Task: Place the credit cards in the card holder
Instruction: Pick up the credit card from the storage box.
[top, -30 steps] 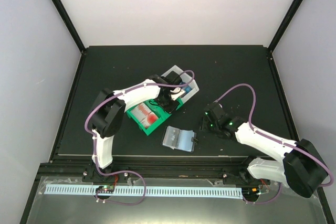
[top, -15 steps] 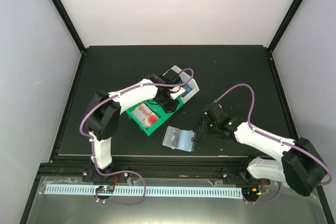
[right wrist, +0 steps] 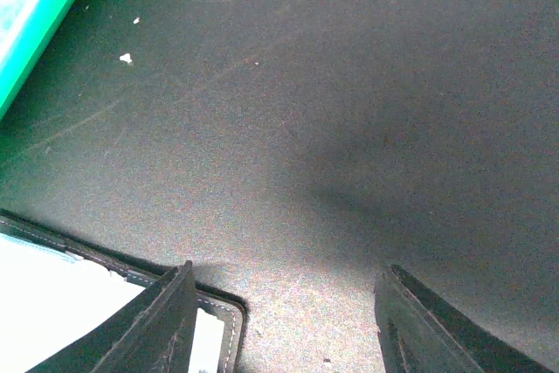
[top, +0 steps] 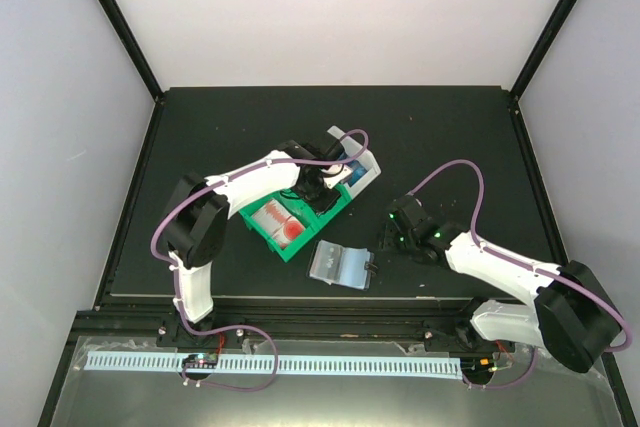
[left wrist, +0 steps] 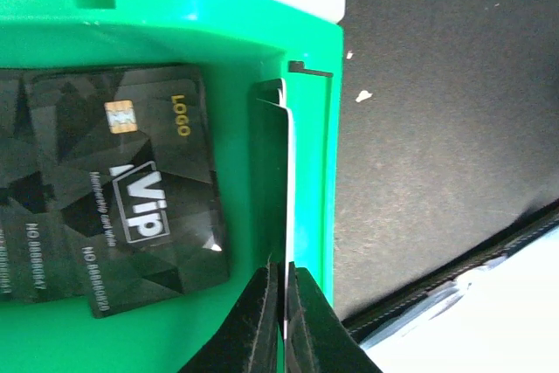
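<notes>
Clamping the left gripper [left wrist: 284, 272] on a thin card [left wrist: 286, 189] that is standing on its edge against the wall of the green bin [left wrist: 253, 6], at 3 o'clock in the left wrist view. Pressing the fingers together on the lower end of this card. Leaving a black card [left wrist: 131, 207] flat on the bin floor, just beside the held one, at 9 o'clock from it. Showing also, from the top, a red-and-white card [top: 281, 221] in the same bin, at about 8 o'clock from the left gripper.

Hovering the right gripper [right wrist: 288, 272] low over the table [right wrist: 349, 128], fingers well apart and nothing between them, near a corner of the card holder [right wrist: 52, 294]. Lying open on the table, this holder, pale inside up, at 4 o'clock from the green bin and at 8 o'clock from the right gripper.

Judging the task as only beginning: no card appearing in the holder's slots, as far as the top view is showing, and the first card gripped but not yet out of the bin. Probably remaining: lifting it, carrying it to the holder, sliding it into a slot, then repeating for the other cards.
</notes>
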